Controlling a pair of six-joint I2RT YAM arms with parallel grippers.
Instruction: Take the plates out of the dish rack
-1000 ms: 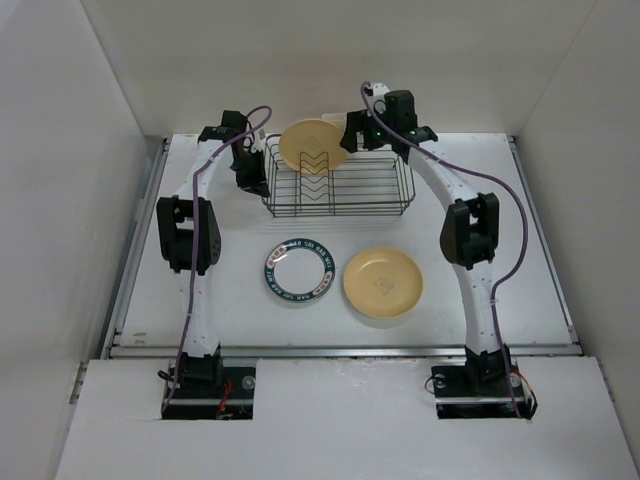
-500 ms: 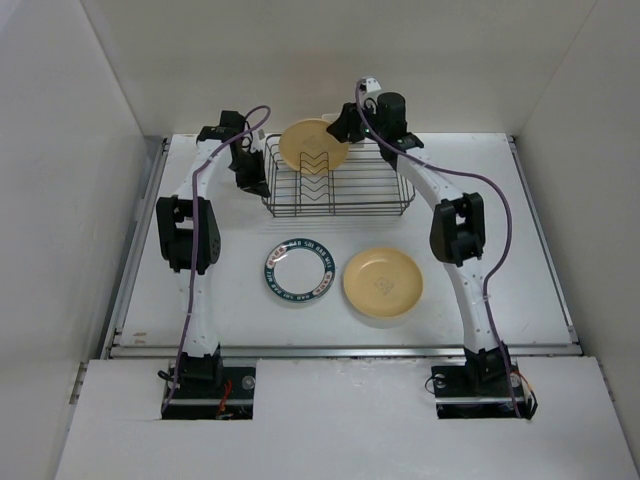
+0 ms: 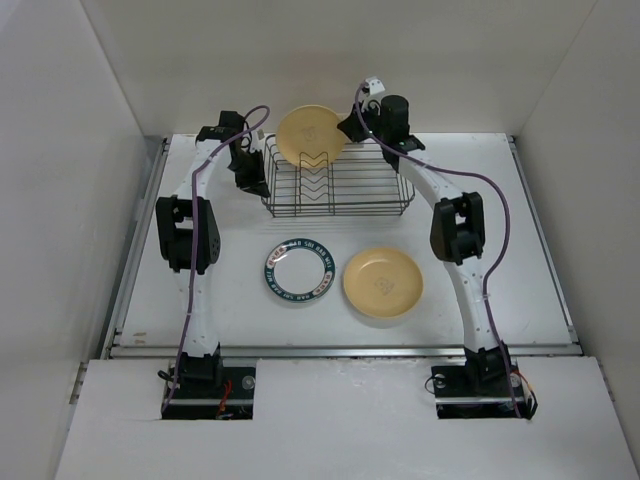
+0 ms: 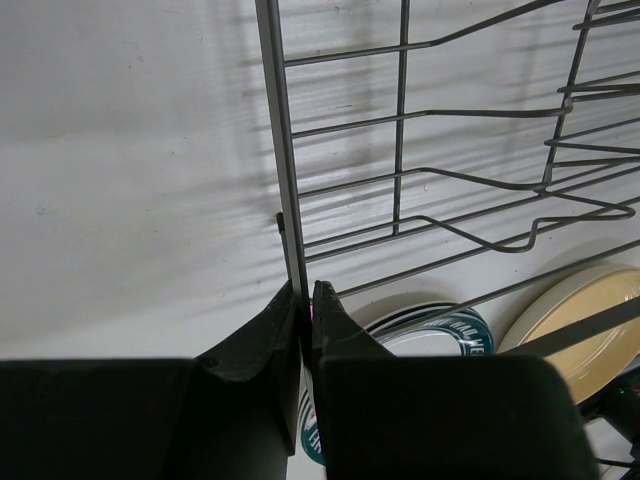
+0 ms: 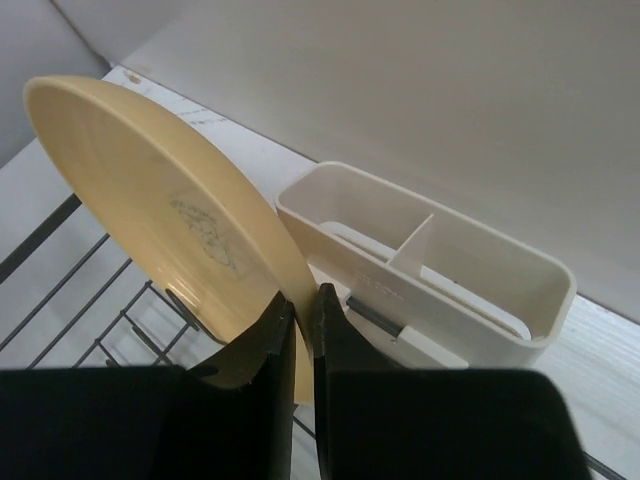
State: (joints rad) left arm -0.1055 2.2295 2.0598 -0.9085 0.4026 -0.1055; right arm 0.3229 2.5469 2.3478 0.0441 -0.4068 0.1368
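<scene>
Right gripper (image 5: 300,300): fingers pressed together on the right-hand rim of a yellow plate, which is pinched on edge.
Held plate (image 3: 312,135): standing upright and slightly tilted in the far-left part of the dish rack (image 3: 340,190), close to the far edge of the bench (image 3: 520,200). Its lower rim is judged to be still among the V dividers.
Cream caddy (image 5: 430,270): clipped on the rack's far long side, just beside the pinched rim.
Left gripper (image 4: 303,295): closed on the top rail at the rack's left end. The rack is judged to be steadied by it.
Rack contents: no other plate is seen among the dividers.
Unloaded plates: a teal-rimmed plate (image 3: 297,271) and a second yellow plate (image 3: 382,282) lie flat, side by side and apart, between the rack and the near edge.
Step in hand: the last plate is judged to be still standing in the rack.
Done well: the plate should be raised straight along its own plane until the wires are cleared. Only then should it be swung toward the near edge and laid flat on bare bench.
Risk: the rim grip is narrow, so slipping could be caused by a knock against the caddy or a divider.
</scene>
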